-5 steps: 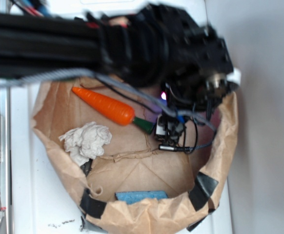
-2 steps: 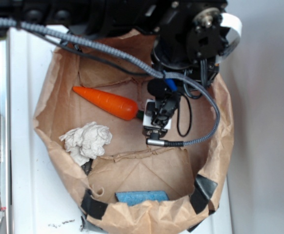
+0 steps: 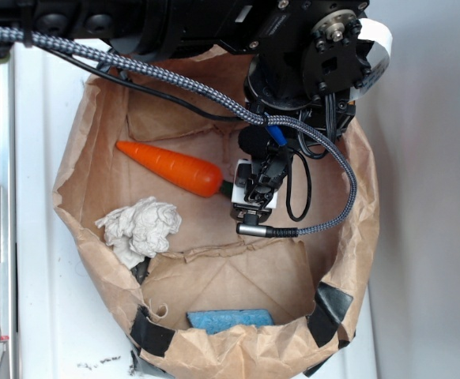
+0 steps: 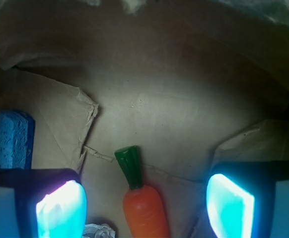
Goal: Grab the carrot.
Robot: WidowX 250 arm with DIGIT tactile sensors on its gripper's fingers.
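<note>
Paper bag [image 3: 96, 158]; wrist-only carrot [image 4: 143, 210] stem

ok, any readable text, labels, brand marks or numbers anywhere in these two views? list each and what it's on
None readable in either view.
The carrot, crumpled paper wad, blue sponge and brown paper bag are plain, with no print showing.
The white tag on the arm shows nothing legible.
The end effector shows only glowing pads, no markings; its jaws stand open above the carrot's stem end.
</note>
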